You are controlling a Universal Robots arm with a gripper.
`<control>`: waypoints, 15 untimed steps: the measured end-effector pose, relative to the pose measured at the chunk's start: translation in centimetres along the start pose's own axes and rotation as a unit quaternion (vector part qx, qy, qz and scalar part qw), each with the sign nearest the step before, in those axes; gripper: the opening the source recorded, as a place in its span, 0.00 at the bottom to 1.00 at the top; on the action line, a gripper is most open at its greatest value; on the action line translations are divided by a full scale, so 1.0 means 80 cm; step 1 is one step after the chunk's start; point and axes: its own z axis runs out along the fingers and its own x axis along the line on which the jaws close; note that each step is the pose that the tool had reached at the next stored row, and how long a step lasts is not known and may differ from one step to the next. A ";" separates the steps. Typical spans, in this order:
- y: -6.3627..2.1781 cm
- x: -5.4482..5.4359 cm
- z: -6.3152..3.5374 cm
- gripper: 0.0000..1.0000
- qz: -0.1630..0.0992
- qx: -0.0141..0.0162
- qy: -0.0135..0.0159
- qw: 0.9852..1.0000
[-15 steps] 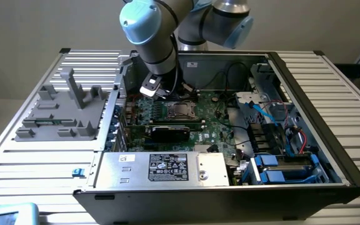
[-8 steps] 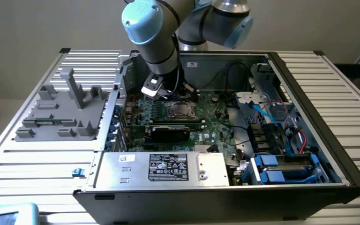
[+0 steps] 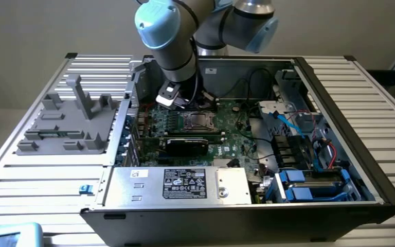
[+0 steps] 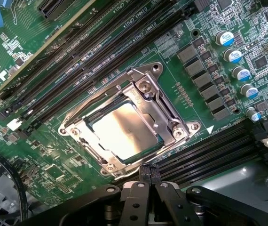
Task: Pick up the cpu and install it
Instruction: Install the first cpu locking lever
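Exterior view's left: a grey moulded fixture (image 3: pixel 60 126) stands on the slatted surface (image 3: pixel 19 180), beside the open computer case (image 3: pixel 362 170).
Hand: your hand (image 3: pixel 178 103), upper centre of the exterior view, hangs over the motherboard (image 3: pixel 235 139). Its fingers (image 4: pixel 145 175) are pressed together, gripping nothing, just beside the metal socket frame (image 4: pixel 145 87).
Cpu: the cpu (image 4: pixel 124 129) lies flat inside that frame, silver top up.
Handling: likely light, stiff, thin and smooth. Pinch opposite edges and keep it level, as the contacts underneath are probably fragile.
Exterior view's lower right: blue drive carriers (image 3: pixel 314 188).
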 end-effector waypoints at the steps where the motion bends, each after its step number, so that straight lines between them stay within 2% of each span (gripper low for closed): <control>1: 0.000 0.000 0.000 0.11 0.000 0.000 0.000 1.000; 15: -0.004 0.006 0.002 0.11 0.000 0.000 0.000 1.000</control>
